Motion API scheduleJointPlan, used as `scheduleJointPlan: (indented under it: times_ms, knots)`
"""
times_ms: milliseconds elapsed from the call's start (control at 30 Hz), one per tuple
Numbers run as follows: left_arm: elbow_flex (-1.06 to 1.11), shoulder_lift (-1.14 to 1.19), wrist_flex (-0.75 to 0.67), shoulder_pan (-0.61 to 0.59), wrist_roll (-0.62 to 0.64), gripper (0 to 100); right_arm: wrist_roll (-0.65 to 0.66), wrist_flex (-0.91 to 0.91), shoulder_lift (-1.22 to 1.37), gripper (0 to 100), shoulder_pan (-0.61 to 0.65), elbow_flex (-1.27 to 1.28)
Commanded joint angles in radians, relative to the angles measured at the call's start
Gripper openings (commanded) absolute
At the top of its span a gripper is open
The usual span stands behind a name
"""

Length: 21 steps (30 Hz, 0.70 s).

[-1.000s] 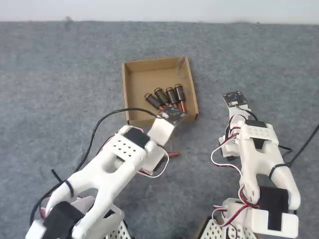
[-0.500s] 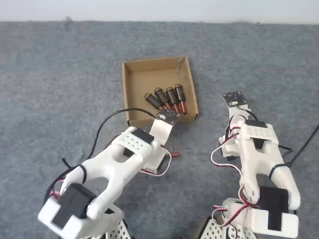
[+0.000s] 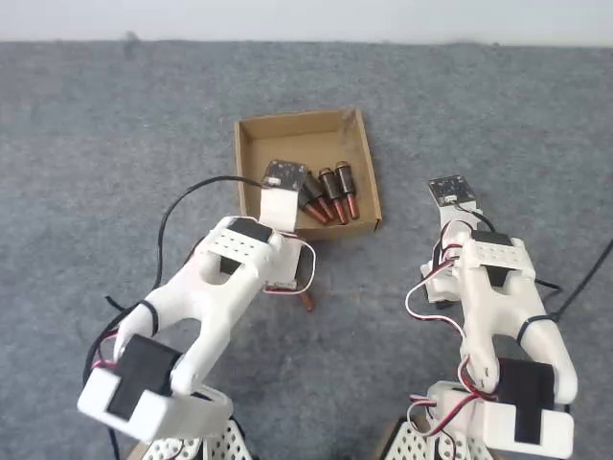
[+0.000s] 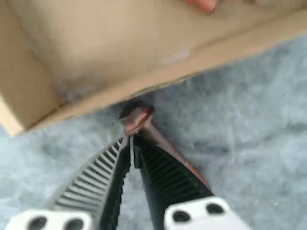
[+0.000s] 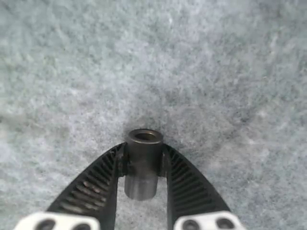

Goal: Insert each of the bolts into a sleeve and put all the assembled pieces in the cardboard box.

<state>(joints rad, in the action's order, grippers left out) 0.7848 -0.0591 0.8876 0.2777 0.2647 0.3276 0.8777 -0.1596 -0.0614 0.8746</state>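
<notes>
Fingers [image 4: 103,179] of the left gripper [image 4: 132,141] are closed, their tips against the head of a copper-toned bolt [image 4: 136,116]. The bolt lies on the grey tabletop [image 3: 479,115], just beside an outer wall of the cardboard box [image 3: 287,151]. The box sits mid-tabletop toward the far edge and has assembled pieces [image 3: 335,192] lying side by side in it. Toward the right edge, the right gripper [image 5: 144,154] is clamped around a dark sleeve [image 5: 142,182], upright with its open end facing up, just above the tabletop.
</notes>
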Motion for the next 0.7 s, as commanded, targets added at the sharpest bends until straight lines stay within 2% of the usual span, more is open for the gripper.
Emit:
scheduleJointPlan:
  times_ms: [0,300,433,500,600,667]
  knots:
    - [-0.001,-0.144,-0.029,-0.006,0.011,1,-0.003,-0.007,0.002,0.6,-0.022,-0.049]
    - [0.160,-0.413,-0.066,0.121,0.023,1,-0.003,-0.010,0.002,0.6,-0.008,-0.049]
    - [0.211,-0.440,-0.124,0.077,0.192,2,-0.003,-0.010,0.002,0.6,-0.010,-0.049]
    - [0.228,-0.440,-0.140,0.058,0.267,6,-0.003,-0.010,0.002,0.6,-0.008,-0.049]
    - [0.249,-0.440,-0.141,0.058,0.322,13,-0.003,-0.010,0.002,0.6,-0.008,-0.049]
    - [0.254,-0.439,-0.141,0.057,0.345,14,-0.003,-0.010,0.002,0.6,-0.008,-0.049]
